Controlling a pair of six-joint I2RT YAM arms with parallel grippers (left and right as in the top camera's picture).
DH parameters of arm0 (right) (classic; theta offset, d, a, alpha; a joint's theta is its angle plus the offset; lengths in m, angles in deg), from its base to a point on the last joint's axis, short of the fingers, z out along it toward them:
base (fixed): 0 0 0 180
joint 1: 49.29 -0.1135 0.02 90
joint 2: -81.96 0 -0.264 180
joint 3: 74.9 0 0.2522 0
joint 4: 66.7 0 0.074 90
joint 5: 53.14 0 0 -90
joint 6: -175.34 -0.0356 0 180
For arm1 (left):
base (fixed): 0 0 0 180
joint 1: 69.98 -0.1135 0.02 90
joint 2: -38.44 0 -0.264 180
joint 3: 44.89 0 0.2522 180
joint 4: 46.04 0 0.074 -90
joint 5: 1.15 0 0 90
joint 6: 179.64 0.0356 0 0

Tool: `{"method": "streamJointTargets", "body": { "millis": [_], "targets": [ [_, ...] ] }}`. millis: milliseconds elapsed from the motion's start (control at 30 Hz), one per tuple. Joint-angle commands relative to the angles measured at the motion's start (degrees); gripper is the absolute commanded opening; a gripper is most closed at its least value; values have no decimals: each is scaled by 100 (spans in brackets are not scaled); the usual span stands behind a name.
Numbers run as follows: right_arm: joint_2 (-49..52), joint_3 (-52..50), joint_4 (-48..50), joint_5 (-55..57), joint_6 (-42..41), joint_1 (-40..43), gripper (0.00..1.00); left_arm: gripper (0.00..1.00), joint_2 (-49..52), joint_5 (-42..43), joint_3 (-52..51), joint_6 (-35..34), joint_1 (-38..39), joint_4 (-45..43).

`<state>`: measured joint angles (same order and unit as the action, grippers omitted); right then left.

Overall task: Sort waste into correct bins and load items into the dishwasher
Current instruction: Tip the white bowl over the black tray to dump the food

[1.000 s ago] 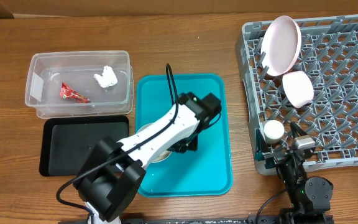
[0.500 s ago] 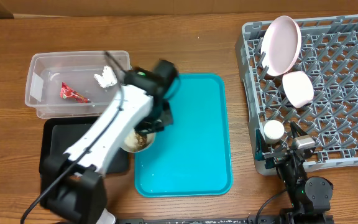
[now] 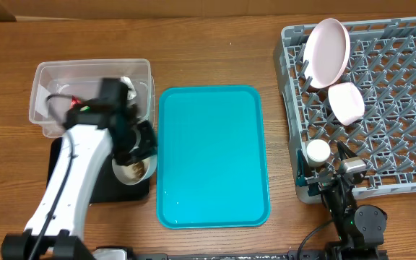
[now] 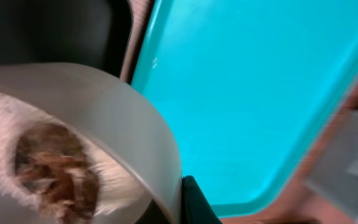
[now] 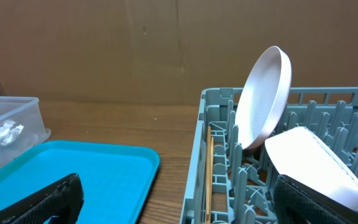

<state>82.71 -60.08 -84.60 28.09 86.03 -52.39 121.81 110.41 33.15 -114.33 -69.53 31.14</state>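
My left gripper (image 3: 139, 153) is shut on the rim of the greyish bowl (image 3: 133, 171) and holds it over the black tray (image 3: 114, 193). White rice and brown scraps (image 4: 55, 168) lie in the bowl (image 4: 123, 118), with a left finger (image 4: 178, 205) against its rim. The clear tub (image 3: 49, 119) holds the white tissue wad (image 3: 126, 82); my arm hides the red wrapper. The grey rack (image 3: 403, 108) holds the pink plate (image 3: 326, 49), pink bowl (image 3: 346, 102) and white cup (image 3: 317, 150). Chopsticks (image 5: 211, 168) lie in the rack's left edge. My right gripper (image 5: 185, 202) is open and empty at the rack's front-left corner (image 3: 338, 173).
The large teal serving tray (image 3: 211, 155) lies between the black tray and the rack, with nothing on it. Bare wooden table runs along the back. A brown cardboard wall (image 5: 135, 50) stands behind the table.
My left arm has swung left with the greyish bowl, from the teal tray to above the black tray. The right arm has not moved.
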Motion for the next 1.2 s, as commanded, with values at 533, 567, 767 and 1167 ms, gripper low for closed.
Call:
{"method": "streamJointTargets", "body": {
  "millis": [533,567,767,1167],
  "targets": [
    [-42,-59,22,-28,20,22,100,4,-238,5077,-1786,4612,-3620,-264],
    [-42,-59,22,-28,20,22,100,4,-238,5147,-1829,4728,-3755,-229],
    [-42,-59,22,-28,20,22,100,4,-238,5519,-2074,5307,-4463,-177],
    [-42,-59,22,-28,20,22,100,4,-238,5928,-2074,5722,-4586,-57]
  ]
}}
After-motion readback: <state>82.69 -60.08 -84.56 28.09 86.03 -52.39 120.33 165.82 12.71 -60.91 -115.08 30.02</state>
